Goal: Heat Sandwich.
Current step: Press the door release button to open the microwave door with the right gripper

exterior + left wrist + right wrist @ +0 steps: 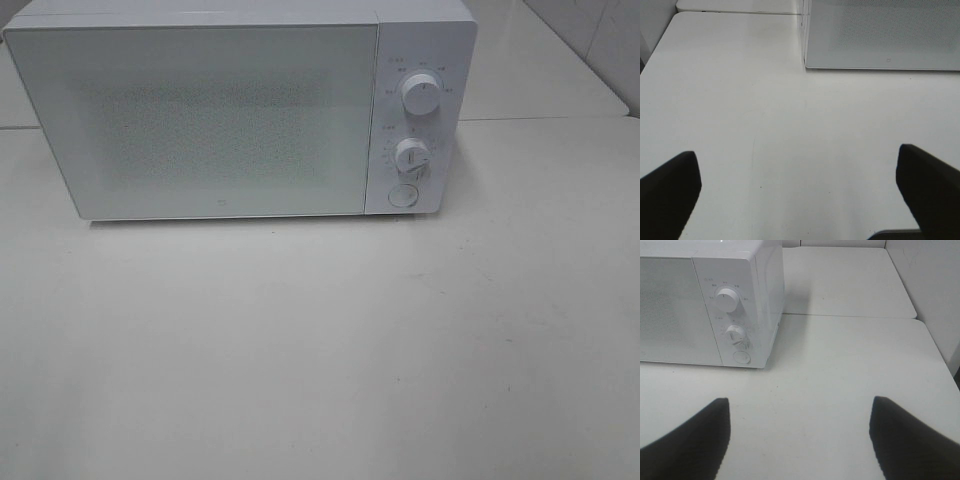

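Observation:
The sandwich is out of view in every frame. A white microwave (240,110) stands at the back of the table with its door (200,120) shut; it also shows in the left wrist view (880,35) and the right wrist view (705,300). Its panel carries two knobs, an upper one (420,93) and a lower one (412,155), above a round button (402,195). My left gripper (797,192) is open over bare tabletop, nothing between its black fingers (667,195). My right gripper (800,435) is open too, empty, in front of the microwave's panel side. Neither arm shows in the exterior view.
The white table (320,350) stretches in front of the microwave. A second table top (845,280) adjoins behind, and a pale wall (935,285) rises at the right side.

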You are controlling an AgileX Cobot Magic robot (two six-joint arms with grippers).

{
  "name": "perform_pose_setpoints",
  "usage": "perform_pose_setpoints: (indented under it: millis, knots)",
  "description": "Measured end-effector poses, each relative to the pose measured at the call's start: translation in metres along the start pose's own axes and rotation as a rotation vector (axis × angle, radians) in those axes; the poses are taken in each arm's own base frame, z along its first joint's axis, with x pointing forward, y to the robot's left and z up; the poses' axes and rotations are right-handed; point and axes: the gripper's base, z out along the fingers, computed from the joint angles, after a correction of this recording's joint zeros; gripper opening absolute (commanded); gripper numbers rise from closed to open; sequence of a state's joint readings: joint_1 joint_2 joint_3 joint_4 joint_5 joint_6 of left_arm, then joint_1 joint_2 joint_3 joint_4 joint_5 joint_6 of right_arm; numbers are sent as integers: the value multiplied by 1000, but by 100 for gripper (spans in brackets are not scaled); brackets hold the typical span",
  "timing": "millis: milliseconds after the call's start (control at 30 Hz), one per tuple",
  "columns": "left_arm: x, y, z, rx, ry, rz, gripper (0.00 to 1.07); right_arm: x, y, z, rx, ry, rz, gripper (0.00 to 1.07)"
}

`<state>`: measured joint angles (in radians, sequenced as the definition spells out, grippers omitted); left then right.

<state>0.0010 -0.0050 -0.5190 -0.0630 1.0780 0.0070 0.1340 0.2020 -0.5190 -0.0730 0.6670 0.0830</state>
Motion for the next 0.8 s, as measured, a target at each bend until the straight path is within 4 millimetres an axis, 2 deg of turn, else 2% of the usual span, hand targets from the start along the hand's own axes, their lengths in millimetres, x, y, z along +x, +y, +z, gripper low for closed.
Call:
perform_pose_setpoints:
  millis: [400, 500, 733, 800]
  knots:
    - [0, 0, 0, 0, 0, 0, 99, -17, 3, 39, -9, 34, -9, 74]
    - [0, 0, 0, 0, 0, 0, 99, -20, 5, 55, -12, 60, -11, 74]
    - [0, 0, 0, 0, 0, 0, 99, -27, 7, 78, -20, 51, -13, 74]
    - [0, 0, 0, 0, 0, 0, 99, -29, 8, 92, -24, 53, -15, 74]
